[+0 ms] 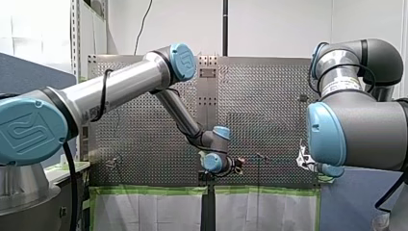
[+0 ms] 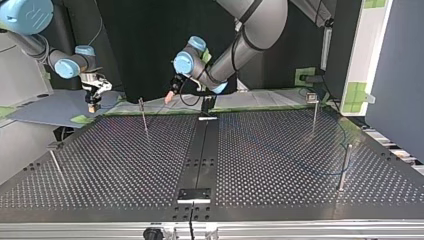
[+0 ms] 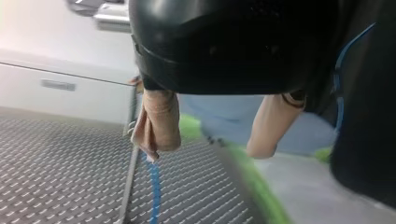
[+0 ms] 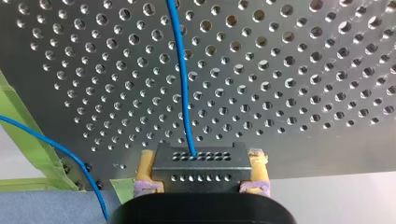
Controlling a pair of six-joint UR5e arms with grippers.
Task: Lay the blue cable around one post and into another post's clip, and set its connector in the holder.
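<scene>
- Closest to the lens, in the right wrist view, a black connector (image 4: 201,161) sits clamped between my right arm's jaws, their yellow pads (image 4: 148,169) pressed against its two ends.
- From the connector's face the blue cable (image 4: 182,74) runs straight ahead over the perforated worktop (image 4: 303,70). A second stretch of it passes by the green tape (image 4: 32,144) beside the jaws.
- At the upper left of the top view, my right arm (image 2: 67,67) hangs its jaws over a grey-blue mat (image 2: 45,112), just beyond the worktop's far edge.
- Left of centre in that view, a thin post (image 2: 145,117) stands near the far edge.
- Just right of it, at upper centre, my left arm (image 2: 250,35) holds its jaws above that edge.
- The left wrist view shows its beige pads (image 3: 159,121) wide apart with nothing between them. The cable passes under one pad, alongside the thin post.
- On the right half of the top view stand a clip-topped post (image 2: 314,112) near the far edge and a plain post (image 2: 344,167) nearer the lens, at centre right.
- A faint line of the cable lies on the worktop near these two posts.
</scene>
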